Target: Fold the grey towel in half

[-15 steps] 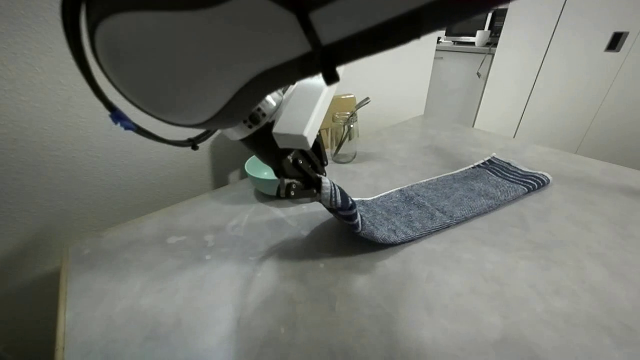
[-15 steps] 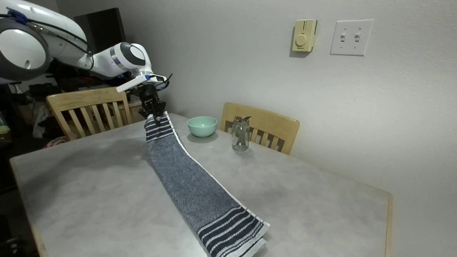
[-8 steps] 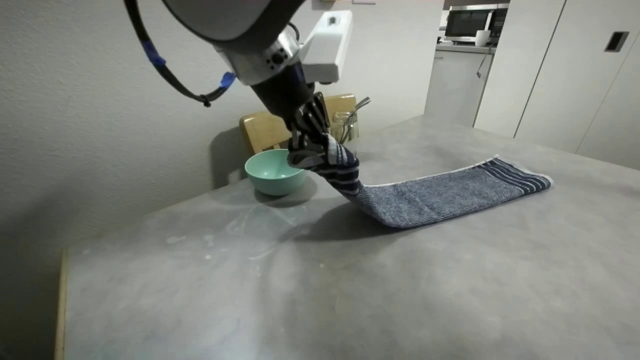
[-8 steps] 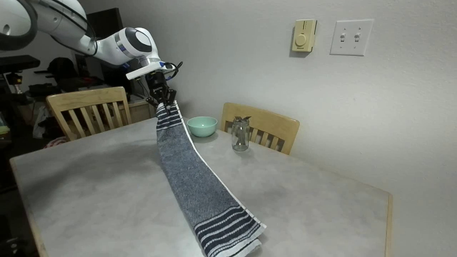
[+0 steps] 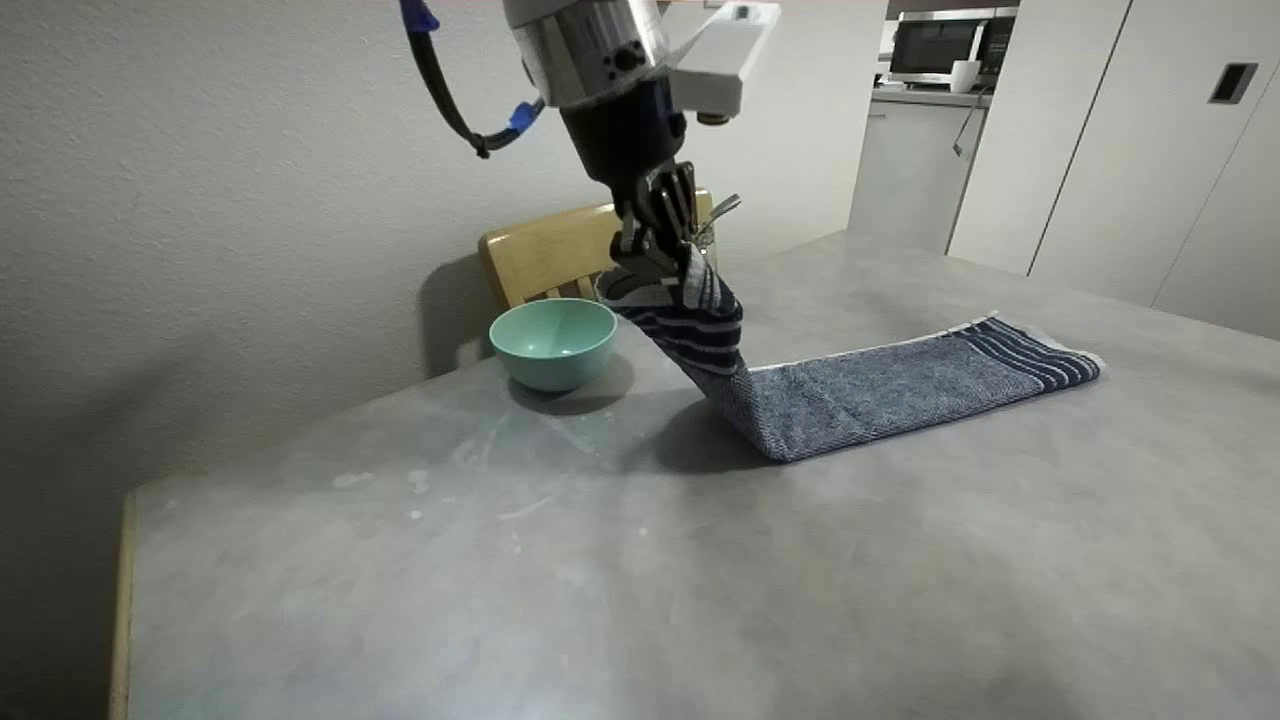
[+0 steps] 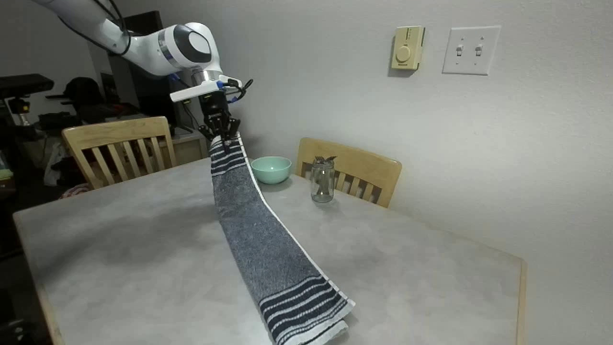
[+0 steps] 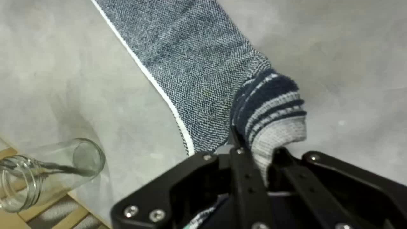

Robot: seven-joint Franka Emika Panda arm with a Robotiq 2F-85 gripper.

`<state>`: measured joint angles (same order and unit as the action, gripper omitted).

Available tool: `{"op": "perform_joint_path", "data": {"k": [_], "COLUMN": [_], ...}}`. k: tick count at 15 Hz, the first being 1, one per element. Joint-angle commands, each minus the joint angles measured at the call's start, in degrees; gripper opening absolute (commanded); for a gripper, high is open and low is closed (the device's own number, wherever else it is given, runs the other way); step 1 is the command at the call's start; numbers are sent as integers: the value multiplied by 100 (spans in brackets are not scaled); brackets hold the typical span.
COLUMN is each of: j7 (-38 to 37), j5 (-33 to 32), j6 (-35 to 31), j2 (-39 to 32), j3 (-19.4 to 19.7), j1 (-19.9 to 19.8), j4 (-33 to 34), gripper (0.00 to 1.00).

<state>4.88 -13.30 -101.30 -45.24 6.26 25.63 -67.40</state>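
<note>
Light is muted; a soft-edged shadow (image 6: 134,235) spreads over the flat, mottled grey bench (image 6: 407,258) below the black, jointed end effector (image 6: 224,139).

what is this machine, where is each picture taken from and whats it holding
The white machine is a robot arm; the black part at its end is a gripper, which grasps things. Two pictures come from cameras standing outside the robot; the close-up comes from a camera on the arm itself. On the table are a teal bowl, a glass jar of utensils and much of the grey towel. The gripper holds one striped end of the grey towel raised, while its other striped end rests on the table.
</note>
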Motion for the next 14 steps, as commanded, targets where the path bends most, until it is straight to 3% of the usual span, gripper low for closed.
{"op": "perform_joint_path", "data": {"k": [1,2,3,6,7,10,14], "j7": [-1078,-1423,-1905,-3070,-2610,-3052,-3095], "j5": [336,384,148,68,19,-2,0], "j6": [-570,-685,-842,-1239,-834,-1015,-1059], "j2": [853,1003,1149,1626,1037,1367,1422], "j3": [5,33,-281,-296,-435,-455,-457], "j1": [17,47,-162,-152,-253,-257,-259], "j4": [-1374,-1627,-1845,-2612,-1721,-2219,-2303], "gripper": [2,2,2,2,7,7,7]}}
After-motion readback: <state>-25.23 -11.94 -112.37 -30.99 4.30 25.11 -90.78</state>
